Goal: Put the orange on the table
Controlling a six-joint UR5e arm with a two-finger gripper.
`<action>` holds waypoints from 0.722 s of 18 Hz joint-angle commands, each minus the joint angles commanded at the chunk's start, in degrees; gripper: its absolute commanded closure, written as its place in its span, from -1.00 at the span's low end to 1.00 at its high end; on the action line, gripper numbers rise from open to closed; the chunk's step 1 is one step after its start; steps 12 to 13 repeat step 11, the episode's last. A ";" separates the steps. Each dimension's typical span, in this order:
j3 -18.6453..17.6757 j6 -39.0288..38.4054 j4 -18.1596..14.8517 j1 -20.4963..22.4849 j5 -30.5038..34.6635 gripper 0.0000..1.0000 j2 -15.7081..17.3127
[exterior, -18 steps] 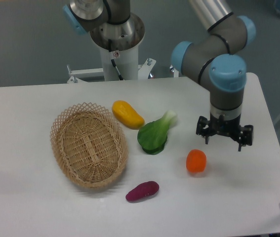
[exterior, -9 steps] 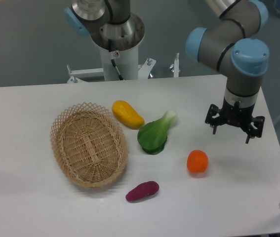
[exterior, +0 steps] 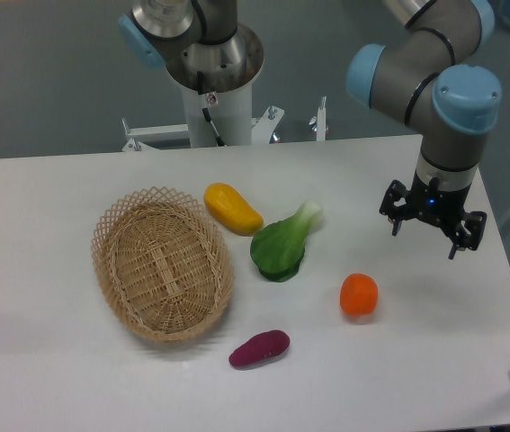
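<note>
Five things lie on the white surface, which is smooth, flat and plain with a rounded corner at the far right. Roundest of them is the orange, small, glossy and bright orange-red, resting bare on the surface toward the right side. Left of it sits an oval wicker basket, pale tan, its weave open and lacy at the rim and tighter in the bottom. Just beyond the basket's far edge is a yellow fruit, elongated and smooth-skinned. A bok choy lies between that fruit and the orange, its leaves dark green and its stalk end pale, pointing toward the back. Nearer the front edge lies a purple sweet potato, stubby and dull.

Hanging up and to the right of the orange is the black pincer, on a grey arm with light blue joint caps. Its fingers stand spread apart with nothing between them. It is clear of the orange, apart from it and not touching; the fruit sits below and to the pincer's near-left side.
</note>
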 joint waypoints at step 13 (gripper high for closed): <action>-0.26 -0.18 0.09 -0.18 1.06 -1.00 -0.18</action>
